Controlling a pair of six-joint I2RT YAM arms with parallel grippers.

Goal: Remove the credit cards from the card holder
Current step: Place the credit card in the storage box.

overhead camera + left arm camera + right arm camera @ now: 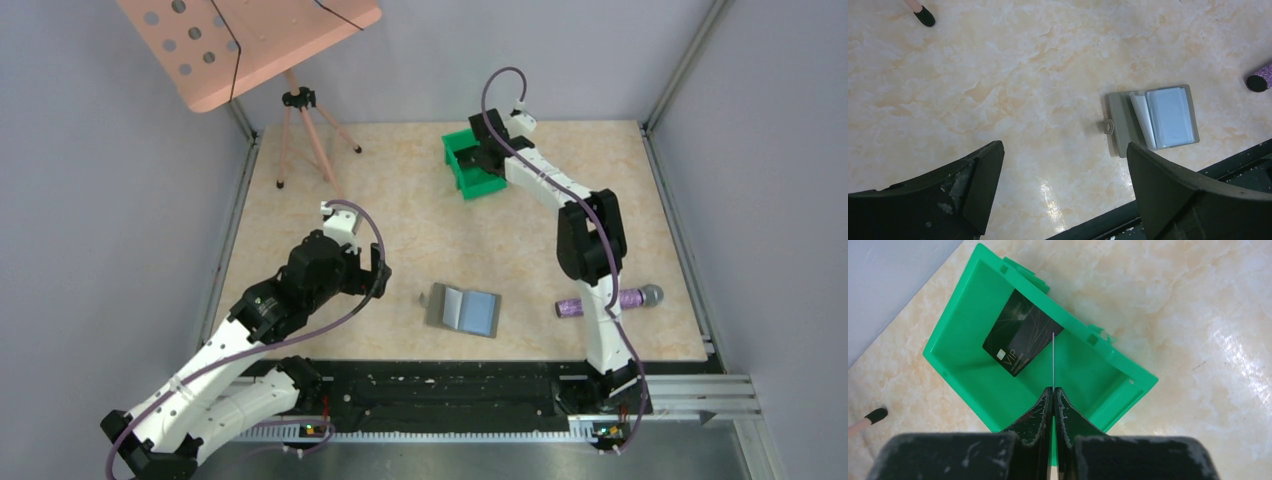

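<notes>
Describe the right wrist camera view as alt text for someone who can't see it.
The right pincer is shut on a thin card seen edge-on, over a green bin on a marbled table. A black card marked VIP lies inside the bin.

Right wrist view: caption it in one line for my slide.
Drop-off: the right arm's jaws pinch a thin card edge-on above the green bin, where a black VIP card lies.

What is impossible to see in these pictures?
- Top view: the right arm hides the inside of the green bin.
- Right wrist: the thin card in the right end effector shows only its edge.
- Left wrist: the blue panel covers the pockets of the card holder.
</notes>
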